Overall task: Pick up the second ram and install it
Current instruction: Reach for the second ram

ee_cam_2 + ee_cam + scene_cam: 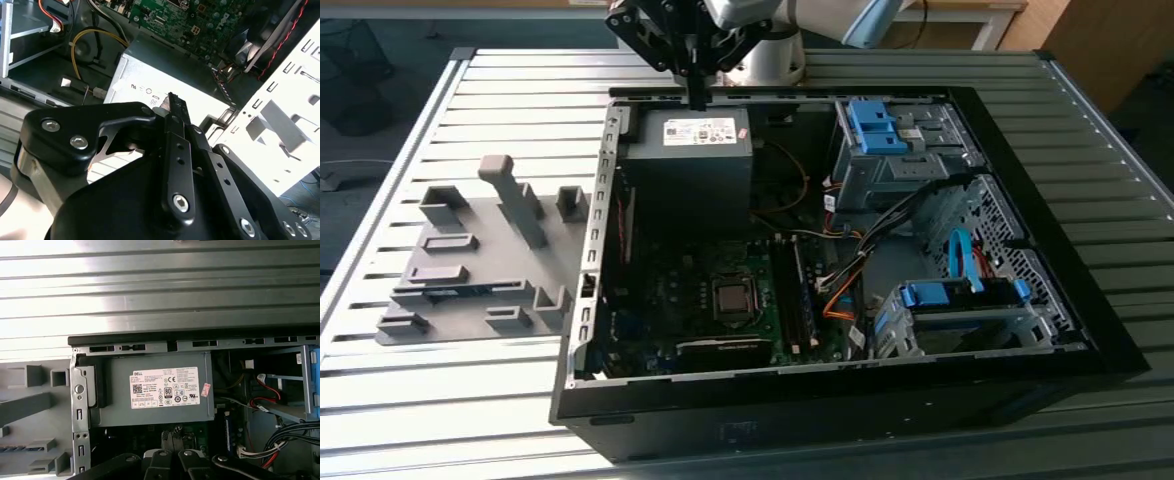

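**Hand.** The gripper (695, 95) hung over the far rim of the computer case (1087, 345), above the power supply (687, 165). In both wrist views its fingers met at the tips, and nothing was held between them (172, 103).

**Task item.** The second ram (460, 291) appeared as a thin blue-green strip lying low in the grey holder (467, 215). The holder sat on the table (454, 400), outside the case at the exterior view's left. The stick was well apart from the gripper and had not been picked up. The memory slots (795, 295) lay on the board inside the case, right of the processor socket, with one stick apparently seated there already.

**Risks, as judged.**
- Little of the stick stood proud of its holder. A grasp taken too shallow or off-centre could let it tilt or slip between the fingers.
- The left wall of the case stood between the holder and the board. A low carry could strike the stick against it.
- Orange cables (843, 290) ran just beside the slots. A slightly misplaced descent could snag them.
- A stick presented tilted, or over the occupied slot, would fail to seat. Pressing down on it then could stress the board.
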{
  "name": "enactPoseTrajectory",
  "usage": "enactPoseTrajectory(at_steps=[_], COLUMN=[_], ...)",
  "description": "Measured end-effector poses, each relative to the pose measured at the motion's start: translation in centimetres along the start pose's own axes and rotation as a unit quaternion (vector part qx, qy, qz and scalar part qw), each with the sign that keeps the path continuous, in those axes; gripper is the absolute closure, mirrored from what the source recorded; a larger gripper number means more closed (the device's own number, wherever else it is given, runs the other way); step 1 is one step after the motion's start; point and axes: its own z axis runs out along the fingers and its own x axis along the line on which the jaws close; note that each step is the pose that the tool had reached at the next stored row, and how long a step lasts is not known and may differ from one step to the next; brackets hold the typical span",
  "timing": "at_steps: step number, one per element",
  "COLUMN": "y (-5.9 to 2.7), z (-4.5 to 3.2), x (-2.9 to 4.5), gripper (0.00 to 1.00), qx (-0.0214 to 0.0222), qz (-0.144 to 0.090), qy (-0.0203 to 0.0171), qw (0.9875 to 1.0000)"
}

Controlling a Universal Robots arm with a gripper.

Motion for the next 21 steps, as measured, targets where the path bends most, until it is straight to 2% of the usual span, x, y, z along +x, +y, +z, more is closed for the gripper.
enactPoseTrajectory(at_steps=[21], y=[-0.06], z=[0.02], x=[0.76], gripper=[0.89], qx=[0.0], qz=[0.0], qy=[0.0001], qw=[1.0])
